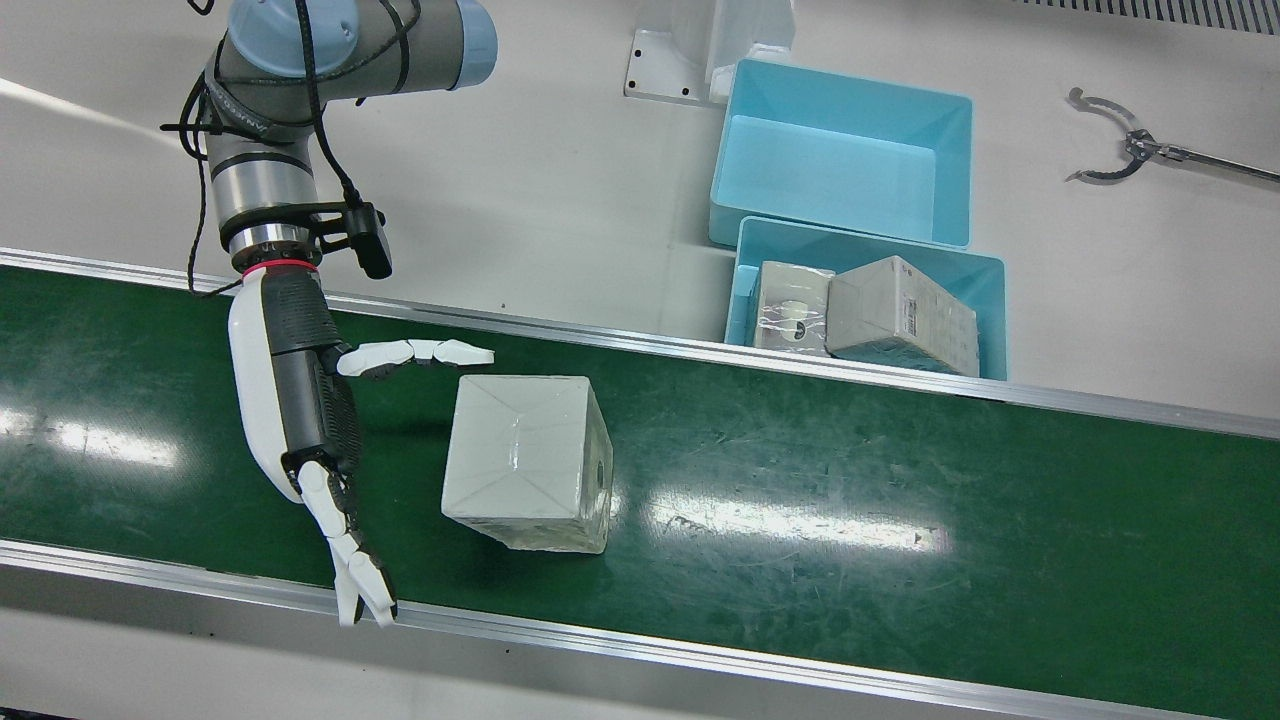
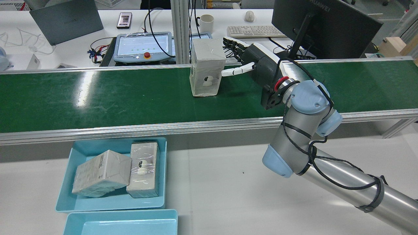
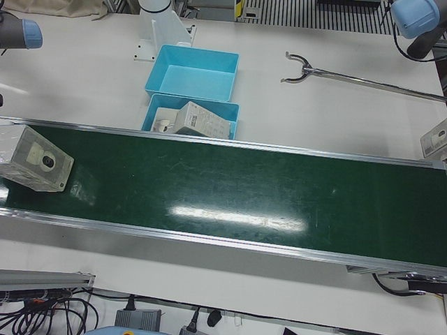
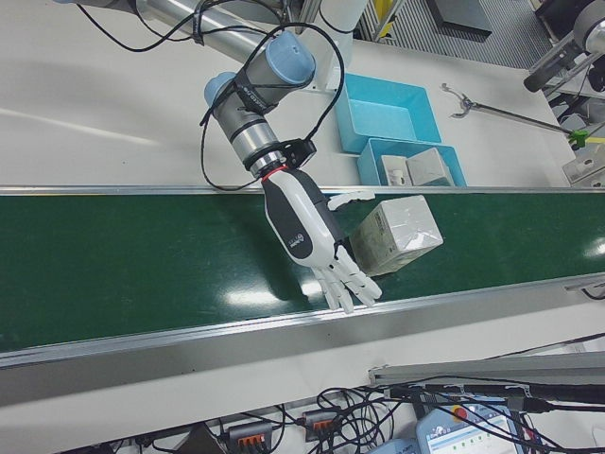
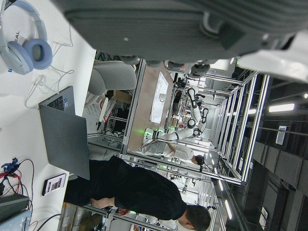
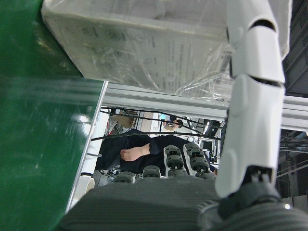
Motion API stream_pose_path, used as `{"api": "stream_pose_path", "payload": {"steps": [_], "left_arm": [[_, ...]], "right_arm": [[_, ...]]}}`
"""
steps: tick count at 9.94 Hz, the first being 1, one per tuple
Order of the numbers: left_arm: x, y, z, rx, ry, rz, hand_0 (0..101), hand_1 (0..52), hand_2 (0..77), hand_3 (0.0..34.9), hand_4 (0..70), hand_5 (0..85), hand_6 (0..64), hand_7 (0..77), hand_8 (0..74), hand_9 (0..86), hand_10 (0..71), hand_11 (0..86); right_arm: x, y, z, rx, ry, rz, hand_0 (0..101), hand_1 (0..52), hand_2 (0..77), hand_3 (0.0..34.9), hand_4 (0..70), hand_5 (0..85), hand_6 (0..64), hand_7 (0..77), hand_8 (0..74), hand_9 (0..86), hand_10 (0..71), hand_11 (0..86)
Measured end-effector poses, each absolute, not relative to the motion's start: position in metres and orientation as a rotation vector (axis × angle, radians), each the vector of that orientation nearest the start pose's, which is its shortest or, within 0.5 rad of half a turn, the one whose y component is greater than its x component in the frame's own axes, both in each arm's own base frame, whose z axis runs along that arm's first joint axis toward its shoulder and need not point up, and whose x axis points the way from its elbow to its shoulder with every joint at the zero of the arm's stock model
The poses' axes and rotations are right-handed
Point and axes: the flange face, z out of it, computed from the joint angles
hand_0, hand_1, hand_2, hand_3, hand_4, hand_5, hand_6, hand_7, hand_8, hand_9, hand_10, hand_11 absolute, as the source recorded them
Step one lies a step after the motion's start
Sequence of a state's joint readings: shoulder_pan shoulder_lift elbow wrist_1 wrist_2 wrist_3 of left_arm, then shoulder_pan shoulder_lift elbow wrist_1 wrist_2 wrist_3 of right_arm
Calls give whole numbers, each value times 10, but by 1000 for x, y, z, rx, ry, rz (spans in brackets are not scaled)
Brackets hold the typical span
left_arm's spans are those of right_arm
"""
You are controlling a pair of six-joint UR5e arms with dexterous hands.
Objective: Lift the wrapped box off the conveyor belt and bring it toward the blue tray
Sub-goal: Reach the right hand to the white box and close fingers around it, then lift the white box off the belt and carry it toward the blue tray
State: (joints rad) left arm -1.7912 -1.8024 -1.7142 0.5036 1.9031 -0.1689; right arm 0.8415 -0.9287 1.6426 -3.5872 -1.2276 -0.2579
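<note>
1. Looking almost straight down in the front view, the right hand (image 1: 300,400) is hanging over the conveyor belt (image 1: 900,470) with its fingers spread and nothing in its grasp. The wrapped box (image 1: 528,462) is standing on the belt just beside it, on the side toward the blue tray (image 1: 985,280). One finger is reaching along the box's tray-side edge; the others are pointing to the belt's outer rail.
2. Seen in the rear view, the box (image 2: 207,67) is standing upright with its long axis vertical. The open right hand (image 2: 253,62) is facing its side, one finger nearly touching; contact cannot be told. The tray (image 2: 63,202) is lying well apart, across the belt and off toward the left arm's side.
3. Showing in the left-front view, only the box (image 3: 36,162) is appearing at the frame's edge; no hand is visible.
4. Appearing in the right-front view, the hand (image 4: 312,236) is sitting between the arm and the box (image 4: 397,234), palm toward it.
5. Pointing away from the station, the left hand view is showing only the room, so the left hand's state cannot be told; the right hand is clearly nearer.
6. Filling the top of the right hand view, the box (image 6: 144,43) is lying ahead of the palm, with one finger (image 6: 252,96) beside it.
</note>
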Motion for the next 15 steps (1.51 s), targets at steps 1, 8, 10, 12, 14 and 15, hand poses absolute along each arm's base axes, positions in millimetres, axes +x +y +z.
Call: {"api": "stream_pose_path", "payload": {"steps": [1,8,10,12,14,15], "left_arm": [[-217,-508,543,-345,2104,-2405,0,0,5,0,0,11,0,5,0,0,5,0],[-217,-508,543,-345,2104,-2405,0,0,5,0,0,11,0,0,0,0,0,0],[-217,-508,543,-345,2104,-2405,0,0,5,0,0,11,0,0,0,0,5,0],[-217,-508,543,-345,2104,-2405,0,0,5,0,0,11,0,0,0,0,5,0],[-217,-508,543,-345,2104,-2405,0,0,5,0,0,11,0,0,0,0,0,0],[-217,-508,543,-345,2104,-2405,0,0,5,0,0,11,0,0,0,0,0,0]], "right_arm": [[-325,-611,317,297,2770,-2062,469,147,147,36,60,82,0,38,0,16,0,16],[-339,-613,314,332,2779,-1982,469,147,158,31,87,104,0,76,0,16,0,16],[-339,-611,311,338,2779,-1962,416,27,213,13,131,142,65,180,27,16,22,11],[-332,-607,304,339,2783,-1940,397,0,213,8,207,360,262,371,224,202,180,11],[-315,-600,286,332,2790,-1896,406,0,240,0,267,453,311,415,398,371,349,175],[-304,-593,271,332,2795,-1866,406,0,240,0,300,480,349,447,475,442,436,267]]}}
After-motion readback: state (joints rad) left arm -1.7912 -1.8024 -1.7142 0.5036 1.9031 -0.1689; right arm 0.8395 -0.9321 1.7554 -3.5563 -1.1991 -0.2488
